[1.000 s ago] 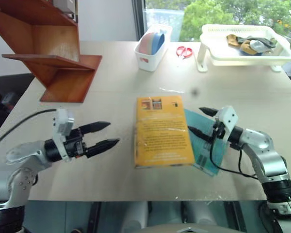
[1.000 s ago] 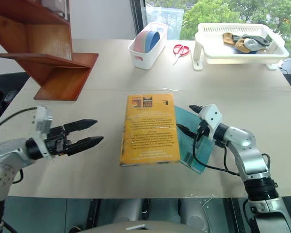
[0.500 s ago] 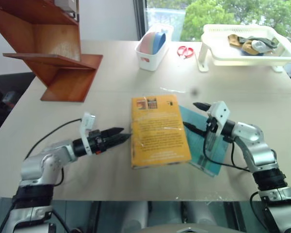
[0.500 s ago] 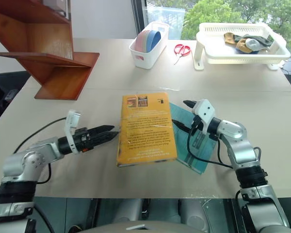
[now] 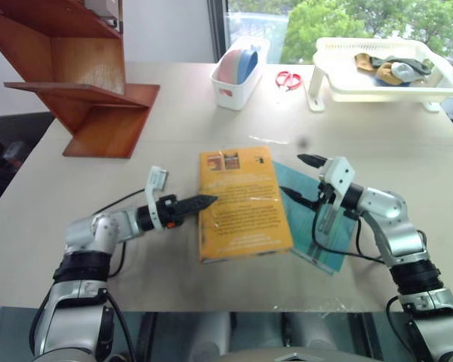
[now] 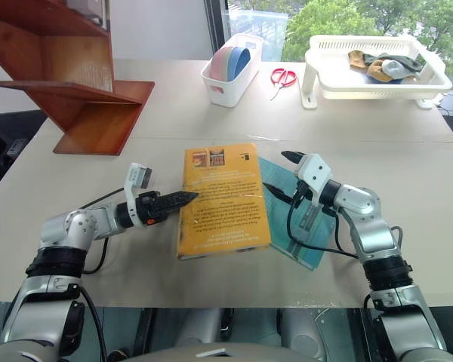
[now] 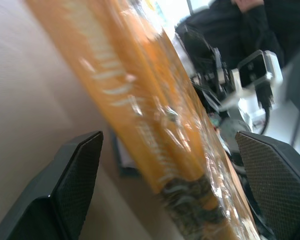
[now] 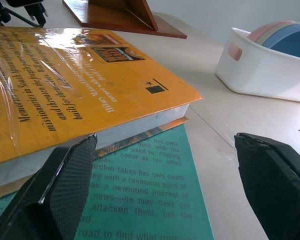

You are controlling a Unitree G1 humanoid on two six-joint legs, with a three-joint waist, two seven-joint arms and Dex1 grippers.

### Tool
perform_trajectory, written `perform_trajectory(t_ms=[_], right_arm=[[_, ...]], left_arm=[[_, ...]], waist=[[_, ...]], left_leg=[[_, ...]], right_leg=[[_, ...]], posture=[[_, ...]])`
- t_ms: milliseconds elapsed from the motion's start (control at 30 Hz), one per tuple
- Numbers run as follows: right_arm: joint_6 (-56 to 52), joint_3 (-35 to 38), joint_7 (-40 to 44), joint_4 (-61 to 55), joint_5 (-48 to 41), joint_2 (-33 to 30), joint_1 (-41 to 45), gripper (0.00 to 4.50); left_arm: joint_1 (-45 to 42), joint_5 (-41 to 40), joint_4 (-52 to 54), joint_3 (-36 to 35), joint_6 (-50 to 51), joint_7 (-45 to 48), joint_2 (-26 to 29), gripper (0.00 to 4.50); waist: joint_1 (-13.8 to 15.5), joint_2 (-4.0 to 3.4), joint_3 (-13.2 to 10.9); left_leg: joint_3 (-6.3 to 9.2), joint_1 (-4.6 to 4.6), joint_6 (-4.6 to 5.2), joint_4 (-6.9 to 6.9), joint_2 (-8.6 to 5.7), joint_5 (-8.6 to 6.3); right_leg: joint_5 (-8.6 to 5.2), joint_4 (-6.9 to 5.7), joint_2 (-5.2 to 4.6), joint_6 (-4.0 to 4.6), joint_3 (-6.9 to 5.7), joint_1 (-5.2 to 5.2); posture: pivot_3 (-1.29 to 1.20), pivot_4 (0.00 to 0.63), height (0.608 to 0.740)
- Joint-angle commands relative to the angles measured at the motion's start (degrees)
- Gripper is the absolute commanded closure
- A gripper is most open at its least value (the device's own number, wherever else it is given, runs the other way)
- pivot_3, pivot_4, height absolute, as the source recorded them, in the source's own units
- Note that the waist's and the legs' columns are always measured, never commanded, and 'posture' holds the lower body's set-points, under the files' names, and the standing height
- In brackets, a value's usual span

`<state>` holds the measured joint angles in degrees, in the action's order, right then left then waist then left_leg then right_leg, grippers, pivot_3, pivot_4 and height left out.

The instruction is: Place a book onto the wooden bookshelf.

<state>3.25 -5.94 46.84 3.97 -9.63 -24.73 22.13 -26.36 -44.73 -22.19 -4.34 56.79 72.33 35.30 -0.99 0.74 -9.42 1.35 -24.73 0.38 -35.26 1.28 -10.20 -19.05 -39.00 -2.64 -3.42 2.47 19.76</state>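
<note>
The book (image 5: 241, 204), thick and yellow-orange in glossy wrap, lies flat at the table's middle, partly on top of a thinner teal book (image 5: 321, 245). My left gripper (image 5: 208, 202) points level at the book's left edge. It is open, and in the left wrist view one of its fingers (image 7: 65, 195) stands on each side of that edge (image 7: 140, 100) without pressing it. My right gripper (image 5: 291, 175) is open at the book's right edge, over the teal book (image 8: 150, 180). The wooden bookshelf (image 5: 83, 75) stands at the far left of the table.
A white bin (image 5: 238, 72) with pink and blue items stands at the back middle, with red scissors (image 5: 288, 80) beside it. A white tray (image 5: 385, 83) holding several small things sits at the back right. A black cable trails behind my left wrist.
My left gripper has moved right to the book's left edge and rolled so one finger sits above the other. The right gripper has moved a little to the left.
</note>
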Motion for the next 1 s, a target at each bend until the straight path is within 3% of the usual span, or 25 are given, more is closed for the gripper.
perform_trajectory(t_ms=[33, 167, 267, 500, 633, 800, 900, 1000], right_arm=[[-6.3, 4.6, 3.3, -9.2, -7.3, -4.3, -3.0, 0.0], [-14.2, 9.3, 9.6, -15.4, -14.9, -12.9, -7.7, 0.0], [-24.5, 14.9, 15.7, -19.8, -25.7, -20.7, -10.1, 0.0], [-39.3, 25.5, 27.9, -25.3, -42.4, -35.4, -12.9, 0.0], [-41.9, 28.2, 28.0, -25.2, -46.0, -37.1, -11.7, 0.0], [-42.9, 30.3, 27.6, -24.4, -46.9, -37.1, -11.4, 0.0], [-44.1, 31.5, 28.4, -21.6, -48.1, -37.2, -10.7, 0.0], [-44.1, 32.6, 29.5, -15.8, -48.0, -37.8, -7.9, 0.0]], left_arm=[[-1.3, 1.0, -1.7, 0.4, -0.3, 3.0, 0.6, 1.26], [-1.7, 1.9, -2.8, 0.3, -0.9, 4.1, 0.6, 3.03], [-1.7, 2.4, -3.4, -0.2, -1.1, 4.4, 0.6, 3.95], [-1.0, 1.8, -2.5, -1.5, -0.3, 4.6, 0.7, 4.05], [0.3, 0.4, 2.3, -4.0, -0.2, 2.7, 1.3, 4.06], [-0.1, -4.5, 17.4, -10.7, 2.9, -3.2, 4.4, 4.06], [-2.2, 1.3, 26.1, -9.8, -4.0, -4.5, 11.1, 4.06], [-9.2, 9.1, 27.1, -9.4, -16.7, -6.4, 15.6, 4.06]], waist=[[0.1, 0.0, 0.0], [0.4, 0.01, 0.0], [0.3, 0.0, 0.0], [0.2, 0.01, 0.0], [0.2, 0.08, -0.1], [0.3, 0.25, -0.2], [0.3, 0.46, -0.4], [0.5, 0.48, -0.5]], left_leg=[[0.03, -0.03, 0.0, 0.0, 0.01, 0.0], [0.09, -0.08, 0.01, 0.0, -0.01, -0.01], [0.07, -0.07, 0.02, -0.03, -0.02, 0.0], [0.11, -0.03, 0.03, -0.03, 0.05, -0.01], [0.11, -0.04, 0.03, -0.03, 0.05, -0.01], [0.14, -0.09, 0.03, -0.04, 0.06, -0.01], [0.16, -0.12, 0.03, -0.02, 0.06, -0.01], [0.1, -0.08, 0.02, -0.01, 0.0, -0.01]], right_leg=[[0.0, 0.0, 0.0, 0.0, -0.02, 0.0], [0.0, 0.08, -0.07, 0.0, -0.08, -0.04], [0.0, 0.05, -0.1, 0.0, -0.08, -0.06], [0.0, 0.08, -0.06, 0.01, -0.09, -0.11], [0.0, 0.12, -0.08, 0.0, -0.08, -0.11], [0.0, 0.11, -0.12, 0.0, -0.11, -0.08], [0.0, 0.12, -0.12, 0.0, -0.12, -0.05], [0.0, 0.17, -0.15, 0.0, -0.1, -0.09]], posture=[[0.0, 0.15, 0.74], [0.0, 0.15, 0.74], [0.0, 0.15, 0.74], [0.0, 0.15, 0.74], [0.0, 0.15, 0.74], [0.0, 0.15, 0.74], [0.0, 0.15, 0.74], [0.0, 0.15, 0.74]])
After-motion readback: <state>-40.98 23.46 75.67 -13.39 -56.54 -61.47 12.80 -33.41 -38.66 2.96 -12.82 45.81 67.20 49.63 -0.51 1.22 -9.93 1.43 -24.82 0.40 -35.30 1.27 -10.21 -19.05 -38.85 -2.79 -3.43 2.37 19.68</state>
